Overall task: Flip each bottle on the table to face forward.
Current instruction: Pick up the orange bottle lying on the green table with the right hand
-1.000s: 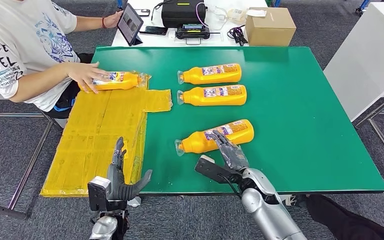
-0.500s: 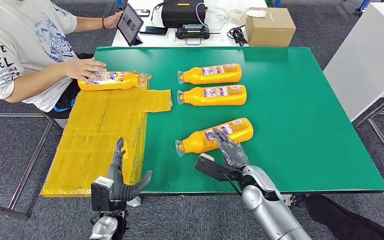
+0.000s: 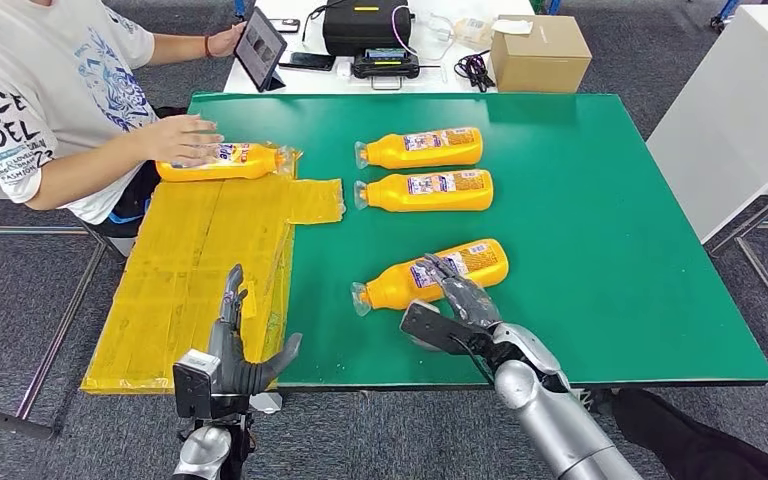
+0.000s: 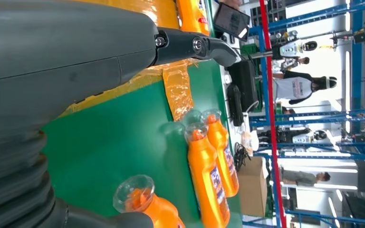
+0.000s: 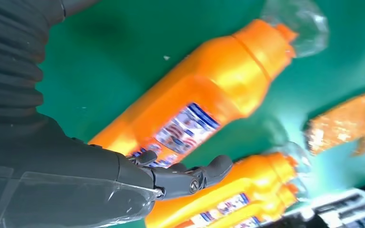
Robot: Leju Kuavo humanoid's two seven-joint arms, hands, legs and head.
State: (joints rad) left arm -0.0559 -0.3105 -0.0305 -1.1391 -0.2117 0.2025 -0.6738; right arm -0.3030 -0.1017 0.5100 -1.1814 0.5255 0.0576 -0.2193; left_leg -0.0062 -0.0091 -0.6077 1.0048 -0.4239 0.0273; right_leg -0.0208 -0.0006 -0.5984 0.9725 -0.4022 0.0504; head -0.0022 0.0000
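My right hand (image 3: 457, 300) is open over the label side of the nearest bottle (image 3: 430, 275), fingers (image 5: 190, 178) over the body, thumb out to the side. It isn't a real grip, and I can't tell if there's any contact yet; nothing shows fingers wrapped under it. The bottle lies tilted on the green desk (image 3: 610, 250), clear cap (image 3: 360, 297) pointing off to the hand's left, base off to its right.

Risks from here:
- The bottle looks round and slick. If I push down or roll it without closing, I judge it skids away from the hand, toward the two bottles ahead.
- Those two, the middle bottle (image 3: 425, 190) and far bottle (image 3: 420, 147), lie well ahead of the fingertips. A hard shove could knock the row crooked.
- If I make contact nearer the base than the neck, a lift may swing the cap end down and drop it.
- Roll too far and the label ends up face down.

My left hand (image 3: 235, 350) is spread and holds nothing, hovering by the near desk edge over the yellow sheet (image 3: 200, 270), well left of the work. It's no help steadying from there.

A person's hand (image 3: 185, 138) rests on a fourth bottle (image 3: 225, 160) at the far corner of that sheet, far ahead of my left hand. Reaching over there now risks a clash.
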